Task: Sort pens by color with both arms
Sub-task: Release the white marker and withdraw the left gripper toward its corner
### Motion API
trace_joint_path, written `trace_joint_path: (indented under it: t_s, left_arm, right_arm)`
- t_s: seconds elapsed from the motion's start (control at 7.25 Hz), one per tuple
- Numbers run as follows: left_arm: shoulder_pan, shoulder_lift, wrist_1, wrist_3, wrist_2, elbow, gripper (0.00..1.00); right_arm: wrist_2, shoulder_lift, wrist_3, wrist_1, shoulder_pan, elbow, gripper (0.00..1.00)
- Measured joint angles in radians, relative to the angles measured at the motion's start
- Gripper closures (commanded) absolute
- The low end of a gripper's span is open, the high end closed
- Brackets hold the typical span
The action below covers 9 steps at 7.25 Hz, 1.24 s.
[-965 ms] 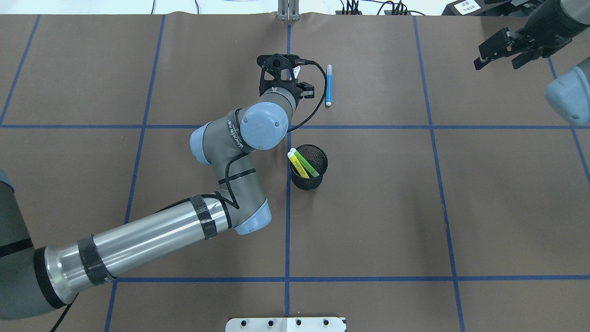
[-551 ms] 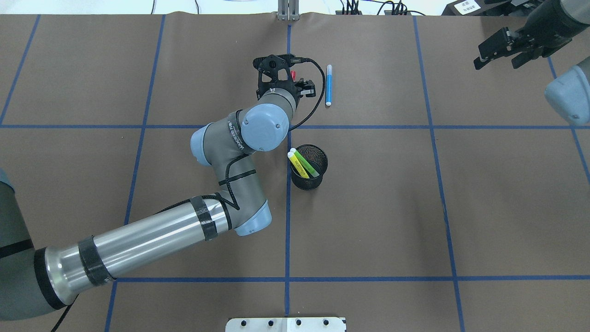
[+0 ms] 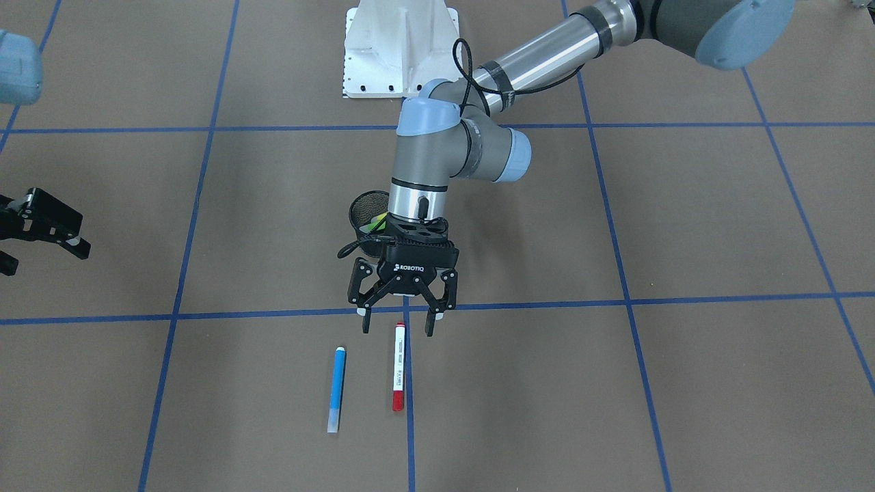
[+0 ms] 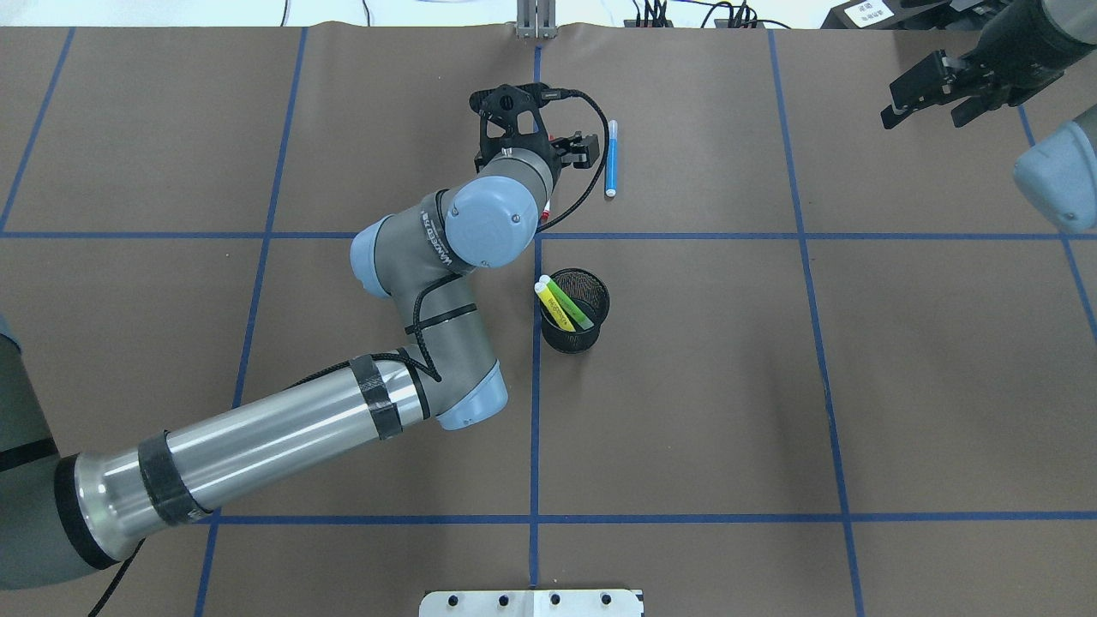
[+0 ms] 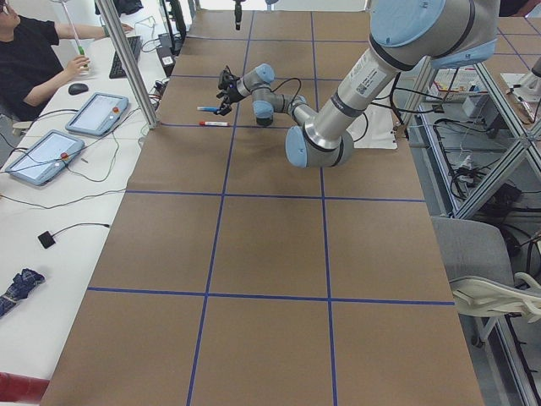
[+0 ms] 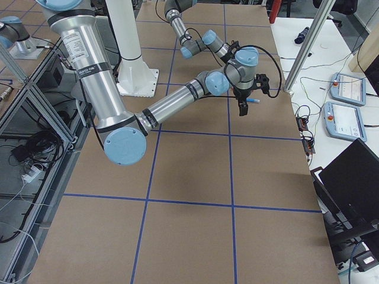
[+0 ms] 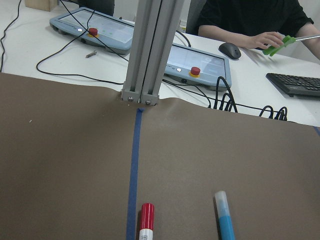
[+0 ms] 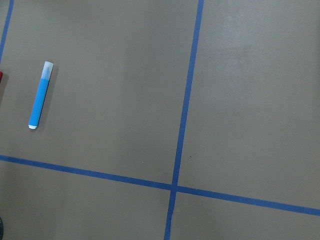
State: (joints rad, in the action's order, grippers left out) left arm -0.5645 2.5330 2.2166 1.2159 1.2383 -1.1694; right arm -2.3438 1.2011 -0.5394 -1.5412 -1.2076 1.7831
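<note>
Left gripper [image 3: 399, 329] has turned slightly; jaws spread, empty, over the robot-side end of the red-capped white pen [image 3: 398, 369], which lies flat on the table [image 3: 615, 410] beside the blue pen [image 3: 337, 386]. Judged light, stiff and slick: pinch mid-barrel. Right gripper [image 4: 924, 116] hangs spread, empty.

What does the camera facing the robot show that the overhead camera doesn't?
Only the facing view shows the whole white pen with a red cap, lying by the open left gripper. Only the overhead view clearly shows the yellow pen and green pen standing in the black mesh cup. Both show the blue pen lying on the brown table.
</note>
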Motion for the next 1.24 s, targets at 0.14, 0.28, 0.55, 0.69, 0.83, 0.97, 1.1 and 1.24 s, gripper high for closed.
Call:
trace_joint_path:
  t_s: [0.14,0.28,0.55,0.69,0.83,0.97,1.1,1.24]
  left_arm:
    - [-0.041,-0.015,-0.089,-0.022,0.077,-0.072,0.01]
    - [-0.089,-0.05,-0.162,-0.033,0.169,-0.154,0.01]
    - [-0.199,-0.146,-0.215,-0.064,0.363,-0.283,0.01]
    - [-0.262,-0.198,-0.222,-0.109,0.473,-0.327,0.01]
    - [-0.318,-0.252,-0.224,-0.151,0.564,-0.363,0.01]
    - [-0.362,-0.3,-0.224,-0.184,0.639,-0.393,0.01]
    - [-0.395,-0.341,-0.224,-0.204,0.699,-0.42,0.01]
    - [-0.417,-0.377,-0.223,-0.212,0.746,-0.444,0.01]
  right_arm:
    - [0.0,0.003,-0.012,0.044,-0.002,0.003,0.0]
    - [0.001,0.009,-0.055,0.105,-0.003,0.004,0.0]
    - [-0.005,0.006,-0.158,0.191,-0.002,0.005,0.0]
    - [-0.005,0.0,-0.178,0.204,0.003,0.006,0.0]
    - [0.001,-0.013,-0.191,0.206,0.015,0.007,0.0]
    - [0.014,-0.035,-0.22,0.203,0.036,0.008,0.0]
    - [0.042,-0.062,-0.273,0.2,0.069,0.008,0.0]
    - [0.081,-0.089,-0.328,0.198,0.11,0.009,0.0]
